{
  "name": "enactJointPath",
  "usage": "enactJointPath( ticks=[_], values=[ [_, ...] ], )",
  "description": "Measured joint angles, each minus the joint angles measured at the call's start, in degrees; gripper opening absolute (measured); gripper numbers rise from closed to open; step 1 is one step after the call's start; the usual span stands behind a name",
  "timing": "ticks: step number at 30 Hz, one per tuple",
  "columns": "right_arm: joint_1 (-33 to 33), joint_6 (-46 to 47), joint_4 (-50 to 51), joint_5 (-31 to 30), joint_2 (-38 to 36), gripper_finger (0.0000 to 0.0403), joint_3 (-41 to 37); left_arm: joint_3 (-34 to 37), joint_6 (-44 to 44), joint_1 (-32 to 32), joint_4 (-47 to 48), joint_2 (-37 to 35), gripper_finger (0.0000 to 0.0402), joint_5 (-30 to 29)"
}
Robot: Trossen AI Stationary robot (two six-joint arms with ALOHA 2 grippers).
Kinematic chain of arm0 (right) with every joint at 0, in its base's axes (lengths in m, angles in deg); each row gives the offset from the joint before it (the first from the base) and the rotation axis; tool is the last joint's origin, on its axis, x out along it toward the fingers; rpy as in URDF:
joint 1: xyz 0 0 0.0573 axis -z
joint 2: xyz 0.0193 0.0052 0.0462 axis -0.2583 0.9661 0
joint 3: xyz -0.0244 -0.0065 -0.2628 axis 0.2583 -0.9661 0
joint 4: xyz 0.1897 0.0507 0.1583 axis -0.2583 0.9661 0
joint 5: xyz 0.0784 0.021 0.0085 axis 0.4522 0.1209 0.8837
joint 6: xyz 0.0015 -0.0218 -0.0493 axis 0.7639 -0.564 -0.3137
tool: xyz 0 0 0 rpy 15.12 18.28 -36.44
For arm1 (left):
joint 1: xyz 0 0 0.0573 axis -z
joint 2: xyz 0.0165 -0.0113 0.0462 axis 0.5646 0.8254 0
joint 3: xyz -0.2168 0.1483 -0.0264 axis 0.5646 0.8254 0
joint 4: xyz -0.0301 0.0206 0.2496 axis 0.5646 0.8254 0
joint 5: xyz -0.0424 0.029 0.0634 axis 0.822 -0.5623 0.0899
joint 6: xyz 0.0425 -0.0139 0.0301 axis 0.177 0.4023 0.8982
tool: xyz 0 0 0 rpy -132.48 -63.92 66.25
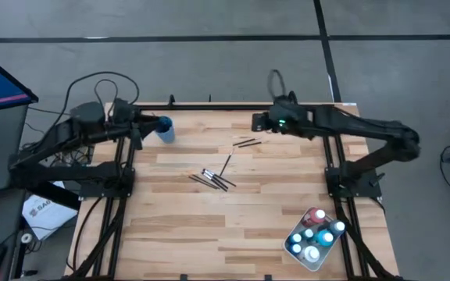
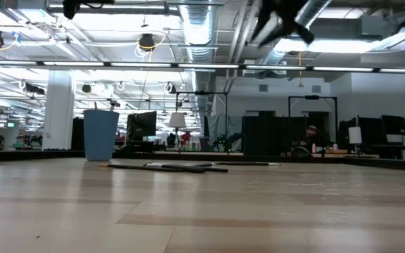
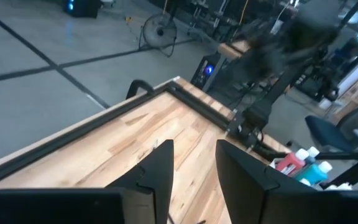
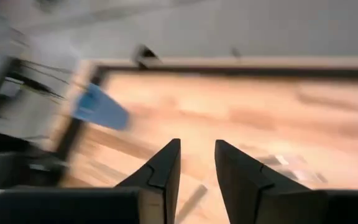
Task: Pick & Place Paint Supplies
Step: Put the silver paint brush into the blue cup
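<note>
Brushes still waiting at mid-frame

Bottles (image 1: 312, 232) fill the tray (image 1: 291, 251) lower right; paintbrushes (image 1: 213, 179) lie mid-table; right pincer (image 1: 259, 122) and left pincer (image 1: 148, 122), both part open and empty, hover upper frame, the left one by the cup (image 1: 165, 129). Next likely: descend, pinch one brush.

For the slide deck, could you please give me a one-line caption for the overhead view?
Both arms raised at the table's far edge, brushes scattered mid-table, blue cup far left, paint bottles in the near-right tray.

From overhead the loose paintbrushes (image 1: 213, 179) mid-table are too thin to count, and the bottles (image 1: 312, 233) crowd together in the tray (image 1: 294, 253).
</note>
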Motion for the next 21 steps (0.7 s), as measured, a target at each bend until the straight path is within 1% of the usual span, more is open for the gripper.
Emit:
enactJointPath(
  ticks=[4, 6, 8, 11, 14, 19, 21],
  values=[
    [3.7, 5.0, 12.9, 4.6, 9.1, 0.0093, 5.9, 0.0, 0.0, 0.0, 0.0, -1.2, 0.0114, 0.0],
    [4.8, 7.8, 18.6, 5.8, 13.7, 0.0093, 7.8, 0.0, 0.0, 0.0, 0.0, -1.3, 0.0114, 0.2],
    [6.0, 11.0, 22.9, 7.5, 17.7, 0.0093, 9.1, 0.0, 0.0, 0.0, 0.2, -1.2, 0.0114, 1.3],
    [8.3, 13.5, 28.9, 12.1, 23.0, 0.0093, 9.3, 0.0, 0.1, 0.0, 0.6, -1.0, 0.0114, 3.2],
    [11.1, 13.2, 30.5, 16.8, 27.6, 0.0093, 9.2, 0.0, 0.2, 0.0, 0.7, -0.8, 0.0114, 3.2],
    [15.2, 13.4, 29.2, 21.2, 32.7, 0.0093, 9.2, 0.0, 0.2, 0.0, 0.7, 0.0, 0.0114, 1.5],
    [16.6, 13.4, 27.3, 21.6, 33.9, 0.0093, 9.2, 0.0, 0.2, 0.0, 0.7, 0.7, 0.0114, 1.5]
  ],
)
